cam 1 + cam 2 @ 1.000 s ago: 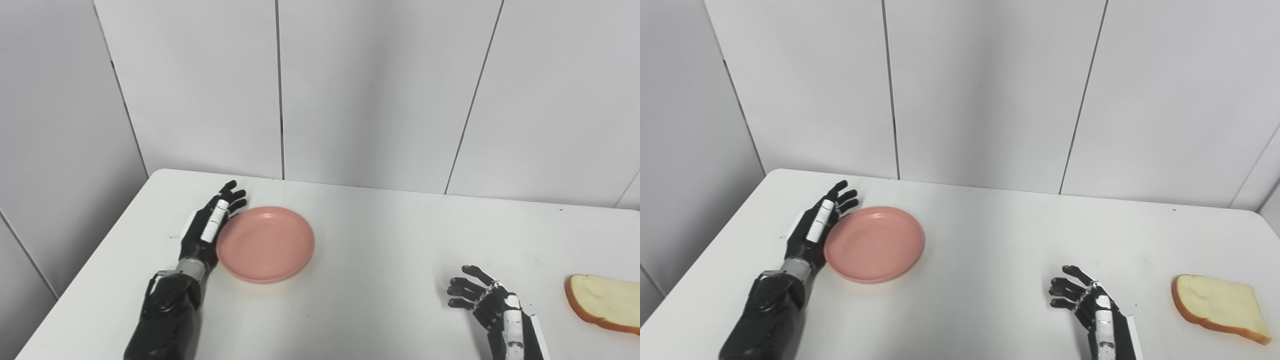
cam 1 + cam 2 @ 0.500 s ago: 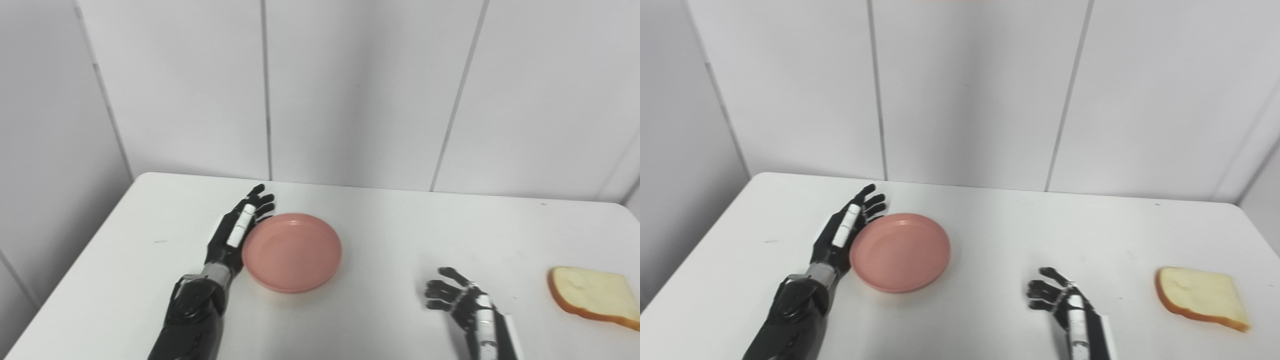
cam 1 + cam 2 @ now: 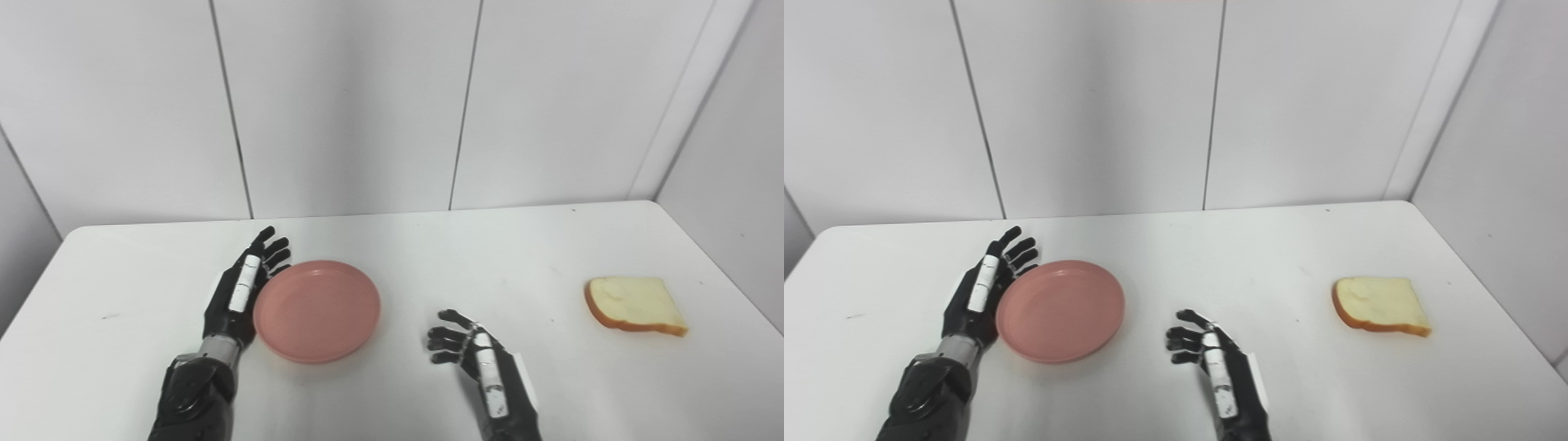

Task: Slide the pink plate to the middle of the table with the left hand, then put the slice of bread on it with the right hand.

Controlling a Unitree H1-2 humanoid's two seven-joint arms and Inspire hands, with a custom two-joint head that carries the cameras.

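The pink plate (image 3: pixel 316 310) lies flat on the white bench (image 3: pixel 429 257), left of centre. The left hand (image 3: pixel 242 291) stands edge-on against its left rim, fingers straight and spread — grasping nothing. The right hand (image 3: pixel 474 355) hovers released beside the plate. The slice of bread (image 3: pixel 634 305) lies flat far right — long axis left-right, rounded crust end toward the plate.

From my seat the plate (image 3: pixel 317 310) just right of my left hand (image 3: pixel 242 291) looks like smooth pink plastic with a soft sheen. That hand is glossy black plastic with a white matt strip along one finger, and a metal-looking ring at the wrist. My right hand (image 3: pixel 474 358) has the same black shell. The bread (image 3: pixel 634 304), well right of it, looks porous and matt, crust darker. The table (image 3: pixel 527 263) is smooth white, faintly reflective.
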